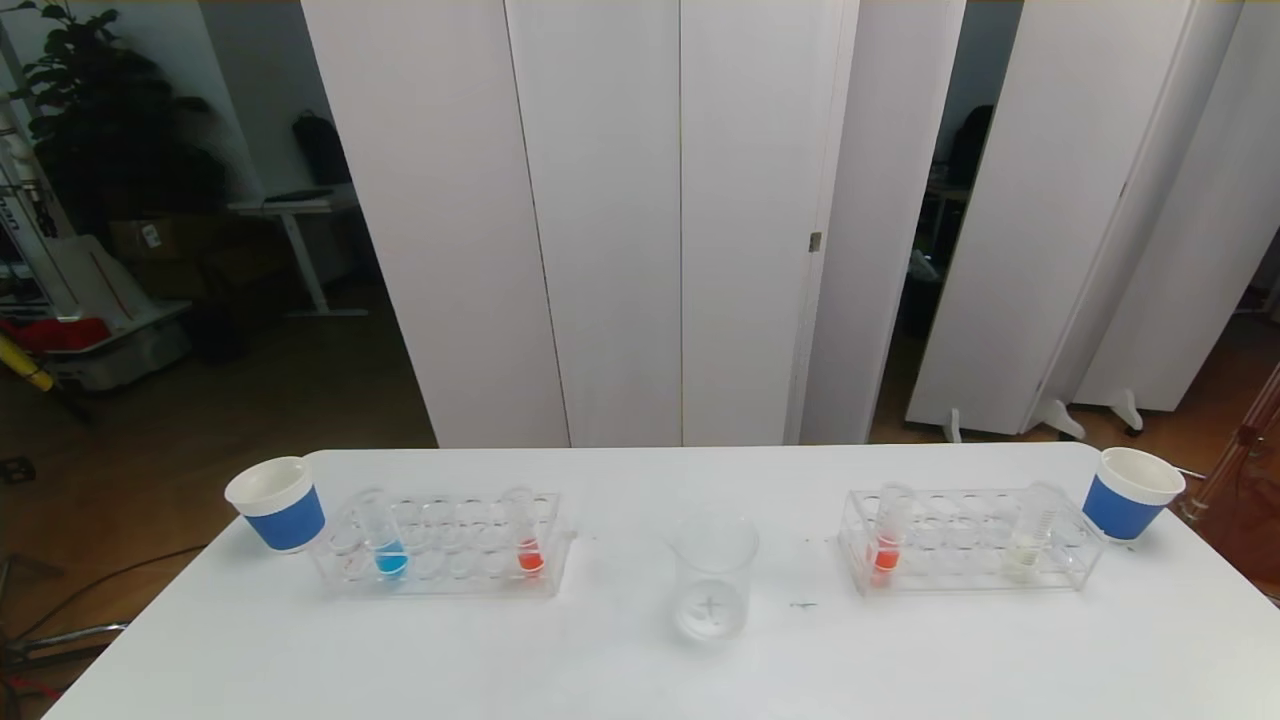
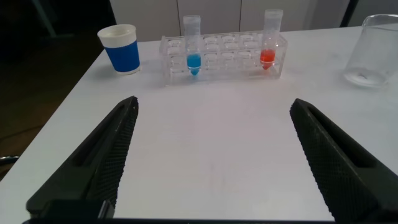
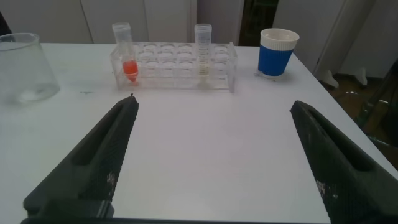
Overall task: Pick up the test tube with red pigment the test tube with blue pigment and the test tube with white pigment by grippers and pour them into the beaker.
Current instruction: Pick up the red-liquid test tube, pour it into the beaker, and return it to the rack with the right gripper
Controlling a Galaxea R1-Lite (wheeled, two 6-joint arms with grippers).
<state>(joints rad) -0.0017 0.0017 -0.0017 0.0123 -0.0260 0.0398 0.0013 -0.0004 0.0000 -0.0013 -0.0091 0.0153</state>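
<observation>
White desk (image 1: 620, 670), seen from the head camera; neither arm shows in that view.

Far left: blue-and-white paper cup (image 1: 277, 503) at the desk's left edge. Just beside it, a clear rack (image 1: 445, 545). The test tube with blue pigment (image 1: 385, 535) stands upright in the rack's left part; a test tube with red pigment (image 1: 525, 535) stands upright toward its right end.

Left tool (image 2: 211, 155): jaws spread fully wide, nothing between them, touching nothing. It hangs over bare desk on the near side of the left rack, well short of the tubes. Its camera shows the blue tube, the red tube, the cup and part of the beaker beyond the fingers (image 2: 102, 162).

Centre: the beaker (image 1: 712, 578), clear glass, upright, standing alone between the two racks and a little nearer the robot.

Right: a second clear rack (image 1: 965, 545). Another red tube (image 1: 888, 540) stands upright at its left end; the test tube with white pigment (image 1: 1030, 535) stands upright toward its right end. A second paper cup (image 1: 1130, 493) stands just past the rack.

Right tool (image 3: 211, 155): likewise wide open, empty, in contact with nothing, over bare desk in front of the right rack.
</observation>
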